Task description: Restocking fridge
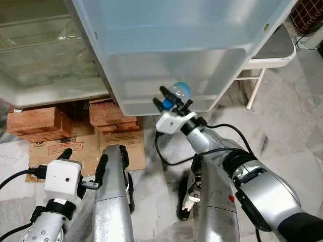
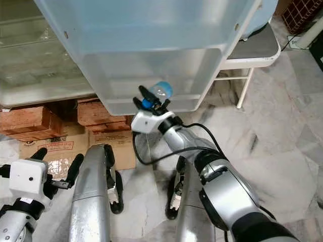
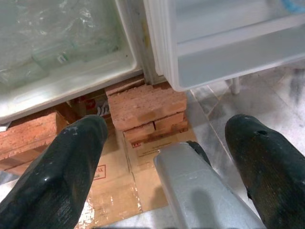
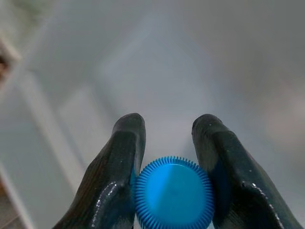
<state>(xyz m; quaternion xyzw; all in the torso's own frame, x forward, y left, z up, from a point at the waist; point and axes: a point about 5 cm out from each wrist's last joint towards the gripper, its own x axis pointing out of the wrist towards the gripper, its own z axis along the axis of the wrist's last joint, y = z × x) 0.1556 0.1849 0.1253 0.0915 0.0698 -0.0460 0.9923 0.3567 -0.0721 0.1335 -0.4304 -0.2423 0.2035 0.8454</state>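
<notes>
Right gripper (image 1: 171, 100): clamped on the blue cap (image 4: 173, 192) of a small clear bottle (image 1: 180, 91), one black finger on each side of the cap
Bottle: held up against the front wall of the door shelf (image 1: 166, 75), its body pointing toward the shelf; it looks not yet inside
Long axis: runs across the fingers, cap nearest the wrist, base farthest
Key relation: the shelf's open top lies above and beyond the bottle, so my guess is the bottle must rise over the front wall before it can go down in
Nearer arm: the right, by far; it already has the bottle at the door
Left gripper (image 1: 83, 169): low near the floor, fingers (image 3: 66, 167) spread wide, holding nothing
Door shelf: translucent, and I can make out nothing in it
Crisper drawer (image 1: 45, 65): in the fridge body to the left; contents too hazy to tell
Under the fridge: bricks (image 1: 38, 123) on flattened cardboard (image 1: 75, 146)
</notes>
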